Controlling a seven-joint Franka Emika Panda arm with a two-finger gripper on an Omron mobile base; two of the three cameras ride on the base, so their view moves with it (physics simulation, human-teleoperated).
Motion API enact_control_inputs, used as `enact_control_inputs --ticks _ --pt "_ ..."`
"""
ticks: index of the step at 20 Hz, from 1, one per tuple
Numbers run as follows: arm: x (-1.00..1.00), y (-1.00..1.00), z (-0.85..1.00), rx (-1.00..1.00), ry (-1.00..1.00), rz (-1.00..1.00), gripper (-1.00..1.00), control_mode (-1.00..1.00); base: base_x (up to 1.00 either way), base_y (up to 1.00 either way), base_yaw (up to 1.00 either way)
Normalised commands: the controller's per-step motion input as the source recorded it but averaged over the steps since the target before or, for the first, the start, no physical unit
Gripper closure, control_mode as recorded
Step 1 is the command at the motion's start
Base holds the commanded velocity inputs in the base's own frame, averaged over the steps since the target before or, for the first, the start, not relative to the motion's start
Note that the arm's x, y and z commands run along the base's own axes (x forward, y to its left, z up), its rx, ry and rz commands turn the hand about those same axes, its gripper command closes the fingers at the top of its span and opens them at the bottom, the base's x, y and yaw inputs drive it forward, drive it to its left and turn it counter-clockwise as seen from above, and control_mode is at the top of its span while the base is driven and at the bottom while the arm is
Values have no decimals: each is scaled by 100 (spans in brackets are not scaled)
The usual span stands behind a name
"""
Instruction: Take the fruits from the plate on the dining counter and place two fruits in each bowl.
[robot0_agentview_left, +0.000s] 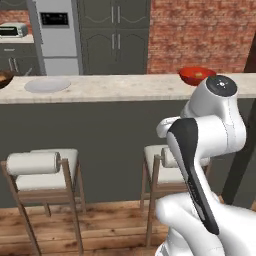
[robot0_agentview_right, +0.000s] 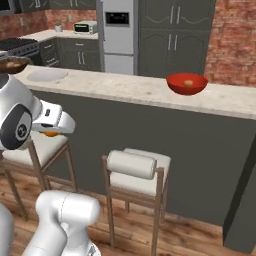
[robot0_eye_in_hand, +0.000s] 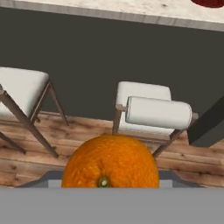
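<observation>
Below the bench (robot0_agentview_right: 150, 92) edge, the hand (robot0_agentview_right: 51, 131) grips an orange (robot0_eye_in_hand: 110, 162) between part-closed fingers; it should rise clear of the stools (robot0_agentview_right: 135, 172) before release over the red bowl (robot0_agentview_right: 186, 83).

The white arm rises from the base and folds at its dark-jointed elbow, held well below the tabletop's edge on its near side. In the right base view the wrist reaches out level to the right, and the gripper (robot0_agentview_right: 51, 131) at its end is closed around an orange fruit (robot0_agentview_right: 51, 133) that peeks from under the white hand. In the hand view the orange fruit (robot0_eye_in_hand: 110, 162) sits close between the jaws, its stem end facing the camera.
</observation>
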Motion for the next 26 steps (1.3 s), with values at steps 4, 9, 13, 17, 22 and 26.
enact_control_inputs --ticks 4,9,13,17,22,26 --pt "0 0 0 0 0 0 100 100 3 -100 0" --pt "0 0 0 0 0 0 100 100 14 -100 14" --pt "0 0 0 0 0 0 100 100 34 -97 29" --pt "0 0 0 0 0 0 100 100 58 -53 33" --pt "0 0 0 0 0 0 100 100 56 -61 12" --pt "0 0 0 0 0 0 100 100 14 -34 -4"
